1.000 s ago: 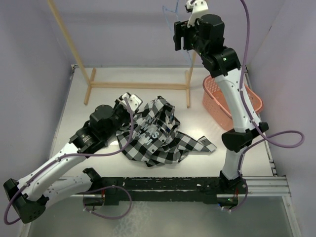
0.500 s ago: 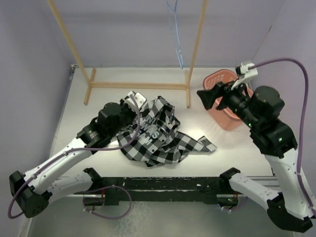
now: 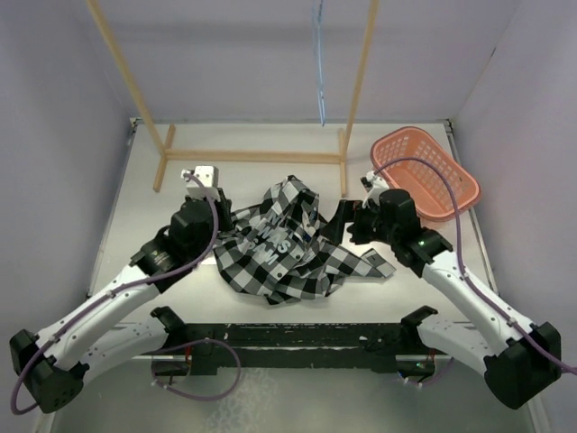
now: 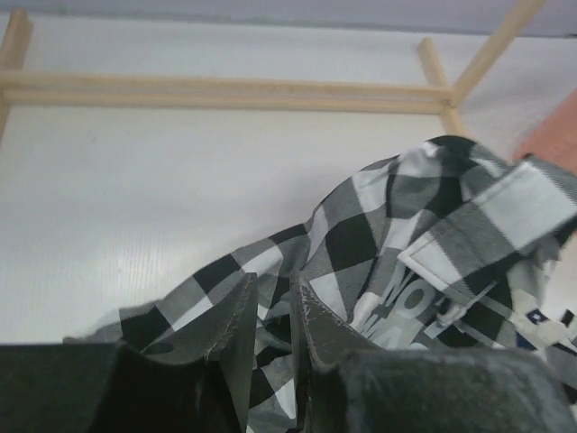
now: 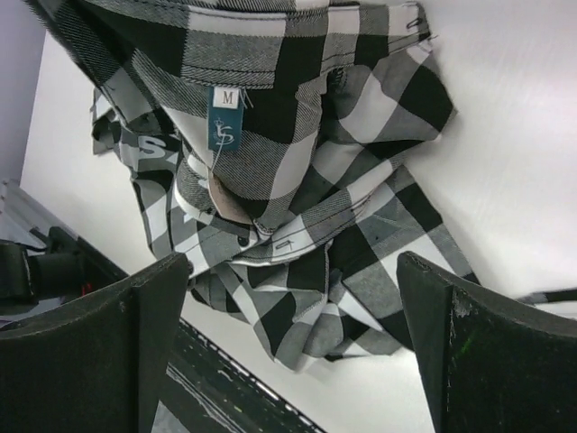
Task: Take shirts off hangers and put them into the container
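Note:
The black-and-white checked shirt (image 3: 284, 253) lies crumpled on the table's middle, off the hanger. The light-blue wire hanger (image 3: 318, 72) dangles bare from the rack's top bar. The salmon-pink container (image 3: 433, 194) stands at the back right with nothing in it. My left gripper (image 3: 227, 219) is at the shirt's left edge; in the left wrist view its jaws (image 4: 270, 298) stand narrowly apart with nothing between them. My right gripper (image 3: 343, 221) hangs wide open over the shirt's right side, with the shirt (image 5: 297, 162) below its fingers (image 5: 153, 307).
The tan wooden rack (image 3: 252, 156) spans the table's back, its foot rail (image 4: 225, 90) just behind the shirt and one post between the shirt and the container. The container's pink edge (image 4: 554, 135) shows at the right of the left wrist view. The table's front rail (image 3: 297, 338) runs along the near side.
My right arm swung down from the rack's top, past the container, to the shirt's right side, and its jaws widened. My left gripper's jaws narrowed above the shirt's left edge.

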### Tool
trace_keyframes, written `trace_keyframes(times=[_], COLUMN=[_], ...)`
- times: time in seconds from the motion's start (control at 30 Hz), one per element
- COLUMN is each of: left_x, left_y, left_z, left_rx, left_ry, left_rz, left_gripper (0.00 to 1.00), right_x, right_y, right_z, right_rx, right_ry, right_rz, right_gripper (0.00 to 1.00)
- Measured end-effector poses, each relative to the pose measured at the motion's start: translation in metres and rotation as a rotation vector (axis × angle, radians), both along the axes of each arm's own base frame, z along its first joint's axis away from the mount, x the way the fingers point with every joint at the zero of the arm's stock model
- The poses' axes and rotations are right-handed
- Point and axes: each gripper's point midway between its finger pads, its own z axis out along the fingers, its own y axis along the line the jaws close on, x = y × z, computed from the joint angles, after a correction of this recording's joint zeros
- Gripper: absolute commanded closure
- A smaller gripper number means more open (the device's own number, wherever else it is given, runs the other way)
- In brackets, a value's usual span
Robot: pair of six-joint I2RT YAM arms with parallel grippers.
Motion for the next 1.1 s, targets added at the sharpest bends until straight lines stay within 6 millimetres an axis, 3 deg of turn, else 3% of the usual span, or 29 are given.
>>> trace_keyframes(times=[0.07, 0.17, 0.27, 0.47, 0.6, 0.77, 1.0, 1.1], left_x=[0.004, 0.002, -0.008, 0.000, 0.003, -0.004, -0.002, -0.001], left_y=[0.003, 0.008, 0.018, 0.016, 0.009, 0.009, -0.004, -0.014], left_z=[-0.023, -0.082, -0.129, -0.144, -0.153, -0.180, -0.208, -0.224], left_rx=[-0.043, -0.049, -0.039, -0.089, -0.128, -0.116, -0.116, -0.122], left_ry=[0.057, 0.178, 0.276, 0.306, 0.315, 0.370, 0.423, 0.460], left_rz=[0.071, 0.144, 0.205, 0.263, 0.261, 0.257, 0.232, 0.205], left_gripper=[0.78, 0.78, 0.78, 0.79, 0.81, 0.83, 0.88, 0.95], right_x=[0.001, 0.001, 0.003, 0.016, 0.022, 0.026, 0.025, 0.023], right_y=[0.008, 0.016, 0.024, 0.042, 0.051, 0.058, 0.074, 0.083], right_z=[-0.013, -0.030, -0.040, -0.052, -0.078, -0.102, -0.110, -0.115], right_rx=[0.036, 0.086, 0.125, 0.171, 0.163, 0.158, 0.186, 0.195], right_ry=[0.019, 0.040, 0.049, 0.056, 0.108, 0.157, 0.164, 0.167], right_rz=[0.011, 0.022, 0.033, 0.067, 0.070, 0.070, 0.106, 0.127], right_gripper=[0.00, 0.00, 0.00, 0.00, 0.00, 0.00, 0.00, 0.00])
